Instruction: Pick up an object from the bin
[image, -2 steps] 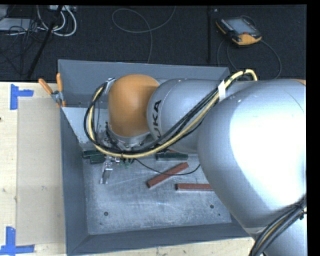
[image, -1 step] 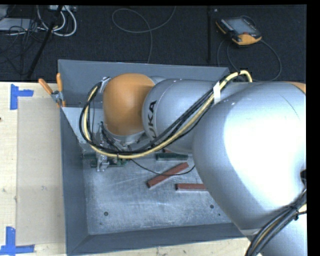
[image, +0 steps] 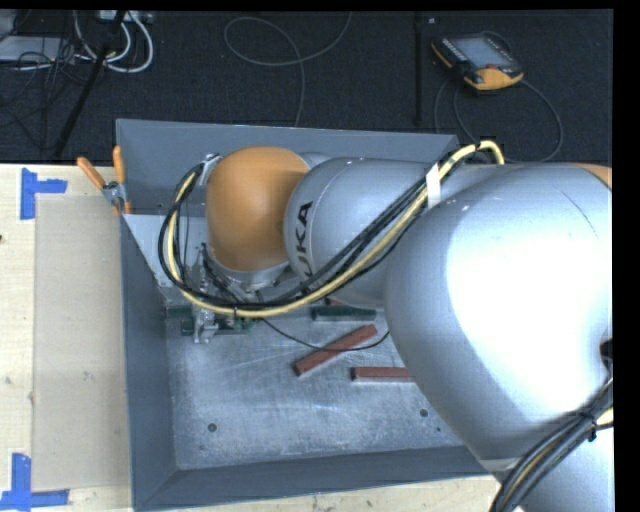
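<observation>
The gripper (image: 207, 322) hangs low by the grey bin's (image: 150, 400) left wall, probably reaching down, well apart from the slanted brown stick (image: 335, 350). The wrist hides it, so I cannot tell its opening or hold.

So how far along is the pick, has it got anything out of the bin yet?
Done: the arm is down inside the bin, its gripper low near the view's left wall. In hand: I cannot see anything held there. Left: the grasp and the lift; a slanted reddish-brown bar, a second reddish-brown bar and a dark green bar lie on the floor, apart from the gripper.
</observation>
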